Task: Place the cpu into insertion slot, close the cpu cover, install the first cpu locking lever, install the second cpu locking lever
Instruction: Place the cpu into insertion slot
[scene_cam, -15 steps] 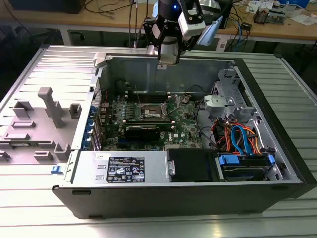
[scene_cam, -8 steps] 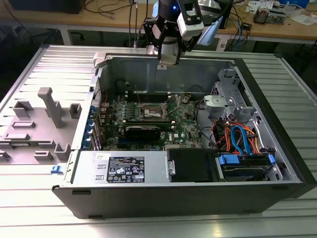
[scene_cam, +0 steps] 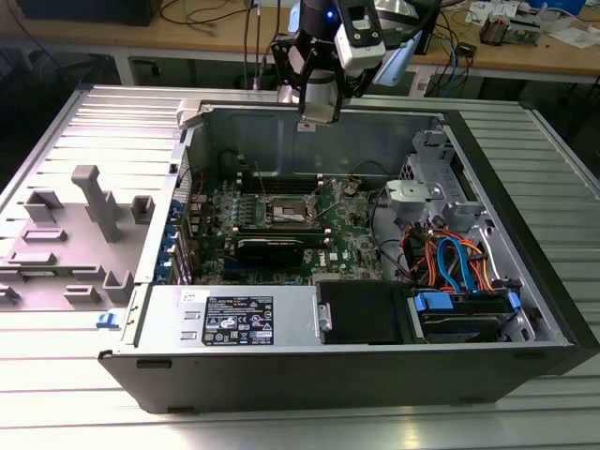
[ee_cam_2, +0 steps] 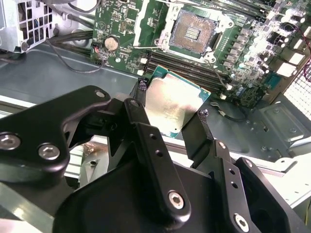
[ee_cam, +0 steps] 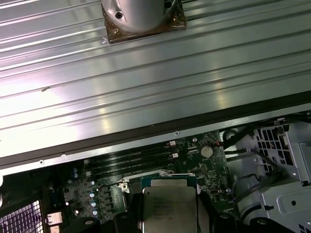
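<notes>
the cpu [ee_cam_2: 170, 104] is clamped between the two black fingers [ee_cam_2: 200, 127] of the gripper [ee_cam_2: 173, 100], with one finger pressed on each side edge. it is most likely held by its edges so that the flat silver top is not touched and it can be set down flat. the under side of the cpu is hidden, and the spots where the fingers press are partly hidden too. in the first wrist view the grey top of the cpu [ee_cam: 170, 211] is turned to the camera, and part of it is cut off by the edge of the picture.

past the cpu, the insertion slot [ee_cam_2: 193, 31] is seen in the second wrist view. it is open and nothing is in it. the cpu is held up in the air, well apart from it. the slot is set in the green board [ee_cam_2: 252, 58]. a silver frame beside the slot may be the cpu cover [ee_cam_2: 148, 24], standing open so the cpu can go in, but this is hard to tell. the thin locking levers are hard to tell from the wires.

in the exterior view the gripper [scene_cam: 314, 112] is found at the top middle of the frame, over the back wall of the computer case [scene_cam: 253, 141]. the insertion slot [scene_cam: 286, 214] is found near the middle of the frame, a little to the left, low inside the case.
</notes>
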Tool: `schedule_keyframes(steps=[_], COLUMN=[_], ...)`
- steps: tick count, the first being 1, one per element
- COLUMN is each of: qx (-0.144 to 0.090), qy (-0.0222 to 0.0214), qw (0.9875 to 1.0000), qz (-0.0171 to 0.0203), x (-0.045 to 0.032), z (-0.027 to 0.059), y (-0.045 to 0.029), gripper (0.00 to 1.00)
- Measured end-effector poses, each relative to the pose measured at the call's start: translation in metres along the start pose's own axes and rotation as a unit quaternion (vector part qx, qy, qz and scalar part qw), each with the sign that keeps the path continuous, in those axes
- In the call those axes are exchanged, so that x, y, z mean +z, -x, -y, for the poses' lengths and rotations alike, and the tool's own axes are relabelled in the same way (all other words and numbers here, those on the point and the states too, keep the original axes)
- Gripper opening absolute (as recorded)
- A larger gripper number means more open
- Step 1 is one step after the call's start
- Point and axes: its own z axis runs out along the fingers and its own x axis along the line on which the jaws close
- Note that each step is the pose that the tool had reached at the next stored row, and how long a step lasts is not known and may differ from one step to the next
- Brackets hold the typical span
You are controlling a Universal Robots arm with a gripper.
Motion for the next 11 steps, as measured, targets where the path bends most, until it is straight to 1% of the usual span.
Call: schedule_keyframes(steps=[3, 7, 8, 11], qx=[0.024, 0.049, 0.053, 0.055], qy=[0.0004, 0.0009, 0.001, 0.0011], qw=[0.9997, 0.9988, 0.9986, 0.9985], qz=[0.0021, 0.0044, 0.0048, 0.0049], x=[0.0006, 0.001, 0.001, 0.001], z=[0.0001, 0.0001, 0.0001, 0.0001], y=[0.0, 0.0, 0.0, 0.0], gripper=[0.54, 0.54, 0.54, 0.54])
